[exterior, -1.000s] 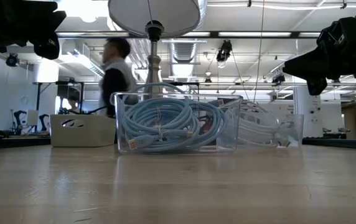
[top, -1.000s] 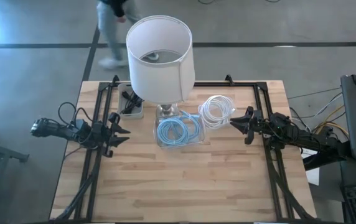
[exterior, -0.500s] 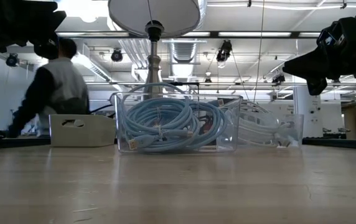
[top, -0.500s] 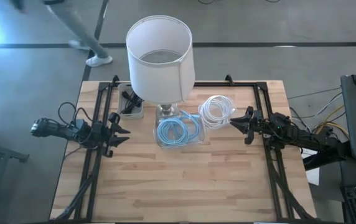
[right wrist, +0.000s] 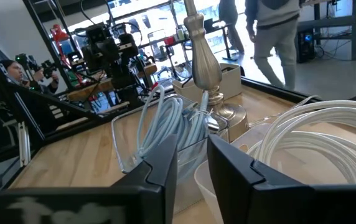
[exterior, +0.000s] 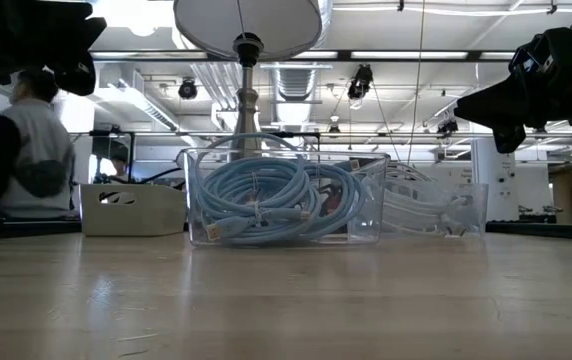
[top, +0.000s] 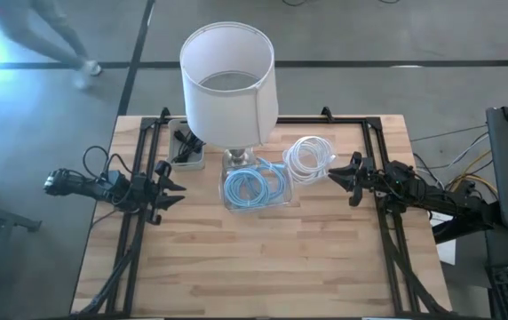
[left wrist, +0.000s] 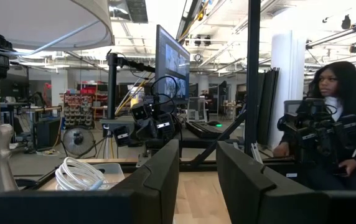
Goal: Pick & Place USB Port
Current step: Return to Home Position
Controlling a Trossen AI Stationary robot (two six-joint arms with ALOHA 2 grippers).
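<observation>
Wooden table [top: 263, 258] with black rails down both sides, open workshop beyond. At back centre, lamp [top: 228, 84] with a white shade on a silver stem. Just in front of its base, left transparent bin [exterior: 366, 165] filled with the coiled blue cable [top: 252, 185]. Just beside that, right transparent bin [exterior: 478, 210] holding the coiled white cable [top: 310, 157]. Left of the lamp base, small pale tray [top: 188, 153] with a dark item inside. Left gripper [top: 179, 193] raised over the table's left side, well apart from the bins, fingers slightly parted with nothing between. Right gripper [top: 334, 176] raised near the right bin, pointed toward the white cable, fingers likewise slightly parted and empty. Beyond the table, one person [exterior: 26, 150] at far left of the low view, another [left wrist: 330, 124] behind equipment in the left wrist view.
</observation>
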